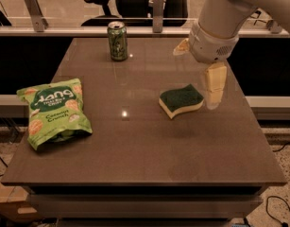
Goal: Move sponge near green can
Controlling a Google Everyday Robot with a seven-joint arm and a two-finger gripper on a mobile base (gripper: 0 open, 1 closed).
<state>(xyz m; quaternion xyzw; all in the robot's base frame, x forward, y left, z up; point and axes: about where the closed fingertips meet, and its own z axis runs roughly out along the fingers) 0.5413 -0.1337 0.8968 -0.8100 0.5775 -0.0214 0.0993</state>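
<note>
The sponge (pixel 181 100), dark green on top over pale yellow foam, lies flat on the brown table (pixel 135 145), right of its centre. The green can (pixel 117 41) stands upright near the table's far edge, left of centre and well away from the sponge. My gripper (pixel 196 77) hangs from the white arm at the upper right, just above and to the right of the sponge. It is open and empty. One pale finger (pixel 214 83) points down right beside the sponge's right end. The other finger (pixel 182 47) shows further back.
A large green Dang snack bag (pixel 54 111) lies flat on the table's left side. Behind the table are a rail (pixel 64 30) and office chairs (pixel 111 4). The table's right edge is close to the gripper.
</note>
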